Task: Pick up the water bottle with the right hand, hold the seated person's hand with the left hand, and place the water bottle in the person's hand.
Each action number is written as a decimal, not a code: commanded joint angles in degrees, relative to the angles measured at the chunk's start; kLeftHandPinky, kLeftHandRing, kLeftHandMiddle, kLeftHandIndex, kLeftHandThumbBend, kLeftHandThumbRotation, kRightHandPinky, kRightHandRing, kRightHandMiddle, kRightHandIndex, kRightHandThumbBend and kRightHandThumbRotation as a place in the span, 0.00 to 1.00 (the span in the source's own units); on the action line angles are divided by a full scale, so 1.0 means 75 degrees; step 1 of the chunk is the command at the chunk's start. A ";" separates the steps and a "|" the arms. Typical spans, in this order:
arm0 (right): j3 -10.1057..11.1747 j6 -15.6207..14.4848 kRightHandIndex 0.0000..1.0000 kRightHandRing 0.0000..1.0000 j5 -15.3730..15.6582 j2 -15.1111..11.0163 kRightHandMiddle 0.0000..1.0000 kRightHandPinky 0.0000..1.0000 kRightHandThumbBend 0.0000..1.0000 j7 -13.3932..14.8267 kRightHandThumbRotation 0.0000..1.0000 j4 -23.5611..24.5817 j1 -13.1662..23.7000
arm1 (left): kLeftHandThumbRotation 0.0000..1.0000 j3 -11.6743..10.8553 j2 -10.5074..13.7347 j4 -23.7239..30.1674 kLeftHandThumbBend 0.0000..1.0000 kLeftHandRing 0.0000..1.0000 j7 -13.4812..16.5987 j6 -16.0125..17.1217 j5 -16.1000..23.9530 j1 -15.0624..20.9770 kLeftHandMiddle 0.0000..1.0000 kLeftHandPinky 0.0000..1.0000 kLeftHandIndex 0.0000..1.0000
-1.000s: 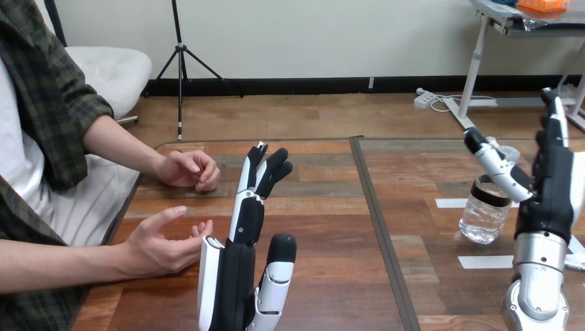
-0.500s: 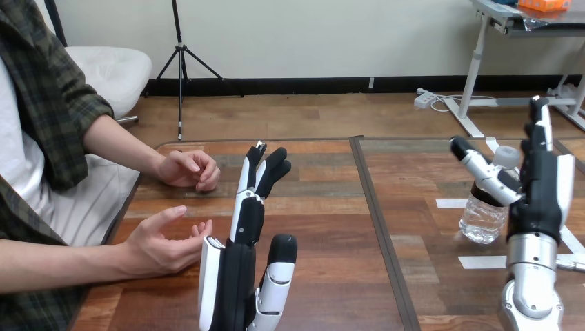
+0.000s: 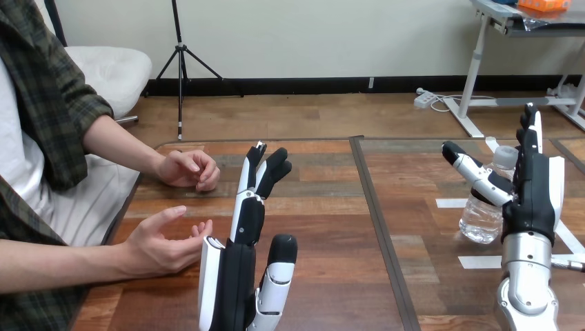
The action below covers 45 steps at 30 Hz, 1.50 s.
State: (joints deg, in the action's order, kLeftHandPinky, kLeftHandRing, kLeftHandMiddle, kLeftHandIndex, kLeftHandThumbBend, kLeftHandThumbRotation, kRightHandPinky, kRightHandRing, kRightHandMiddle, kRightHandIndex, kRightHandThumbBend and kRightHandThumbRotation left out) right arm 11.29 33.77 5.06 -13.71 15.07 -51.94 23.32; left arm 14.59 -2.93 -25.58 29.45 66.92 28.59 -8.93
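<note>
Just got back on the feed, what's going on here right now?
The robot's right hand is open at the water bottle, thumb across its front, fingers not yet curled round it. The bottle stands on the table. The left hand stands upright and open beside the person's nearer hand, which rests at the table's left side, and holds nothing.

One bottle [image 3: 479,221] — two robot hands [image 3: 231,276] [image 3: 534,200], two person's hands [image 3: 187,169] [image 3: 162,243].

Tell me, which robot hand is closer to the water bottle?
The right. The right hand is open just beside the water bottle, its thumb crossing in front of it. The left hand stands far off, toward the view's left.
</note>
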 commanded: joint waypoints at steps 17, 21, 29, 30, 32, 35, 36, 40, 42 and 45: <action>-0.0145 -0.0365 1.00 1.00 0.0318 -0.0120 1.00 1.00 0.81 0.0387 0.28 0.0807 0.0392 | 1.00 -0.0022 -0.0390 0.0185 0.42 0.89 -0.0055 0.0016 -0.0128 0.0053 0.92 0.98 0.99; -0.0123 -0.0421 1.00 1.00 0.0328 -0.0103 1.00 1.00 0.81 0.0424 0.26 0.0871 0.0364 | 1.00 -0.0024 -0.0389 0.0185 0.42 0.89 -0.0064 0.0016 -0.0138 0.0049 0.92 0.98 0.99; -0.0115 -0.0553 1.00 1.00 0.0361 -0.0108 1.00 1.00 0.78 0.0519 0.23 0.1027 0.0290 | 1.00 -0.0075 -0.0403 0.0091 0.42 0.89 -0.0010 0.0126 -0.0114 0.0111 0.92 0.99 0.99; -0.0119 -0.0587 1.00 1.00 0.0381 -0.0114 1.00 1.00 0.78 0.0545 0.23 0.1068 0.0272 | 1.00 -0.0086 -0.0405 0.0090 0.42 0.89 0.0004 0.0126 -0.0093 0.0114 0.92 0.99 0.99; -0.0121 -0.0644 1.00 1.00 0.0407 -0.0119 1.00 1.00 0.77 0.0582 0.23 0.1129 0.0245 | 1.00 -0.0098 -0.0401 0.0086 0.42 0.89 0.0014 0.0125 -0.0075 0.0123 0.92 0.98 0.99; -0.0114 -0.0707 1.00 1.00 0.0419 -0.0112 1.00 1.00 0.77 0.0626 0.22 0.1178 0.0227 | 1.00 -0.0090 -0.0399 0.0111 0.41 0.88 -0.0001 0.0092 -0.0090 0.0104 0.91 0.98 0.99; -0.0110 -0.0728 1.00 1.00 0.0421 -0.0107 1.00 1.00 0.76 0.0646 0.22 0.1192 0.0223 | 1.00 -0.0083 -0.0402 0.0133 0.42 0.88 -0.0010 0.0069 -0.0098 0.0085 0.91 0.98 0.99; -0.0138 -0.0874 1.00 1.00 0.0513 -0.0120 1.00 1.00 0.76 0.0743 0.21 0.1301 0.0180 | 1.00 -0.0064 -0.0363 0.0123 0.42 0.89 -0.0052 0.0069 -0.0120 0.0086 0.92 0.98 0.99; -0.0096 -0.0791 1.00 1.00 0.0414 -0.0094 1.00 1.00 0.75 0.0681 0.20 0.1267 0.0171 | 1.00 -0.0070 -0.0369 0.0101 0.43 0.89 -0.0039 0.0109 -0.0115 0.0104 0.92 0.98 0.99; -0.0095 -0.0894 1.00 1.00 0.0426 -0.0089 1.00 1.00 0.74 0.0700 0.17 0.1327 0.0148 | 1.00 -0.0067 -0.0373 0.0095 0.43 0.89 -0.0046 0.0104 -0.0133 0.0113 0.92 0.98 0.99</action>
State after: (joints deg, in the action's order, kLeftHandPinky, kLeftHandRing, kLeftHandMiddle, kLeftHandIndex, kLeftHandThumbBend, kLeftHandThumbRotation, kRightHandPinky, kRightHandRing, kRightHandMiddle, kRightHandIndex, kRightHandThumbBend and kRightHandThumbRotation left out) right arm 11.06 27.57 7.86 -13.76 19.90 -45.72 23.18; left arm 14.57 -2.92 -25.58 29.04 66.95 28.34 -9.27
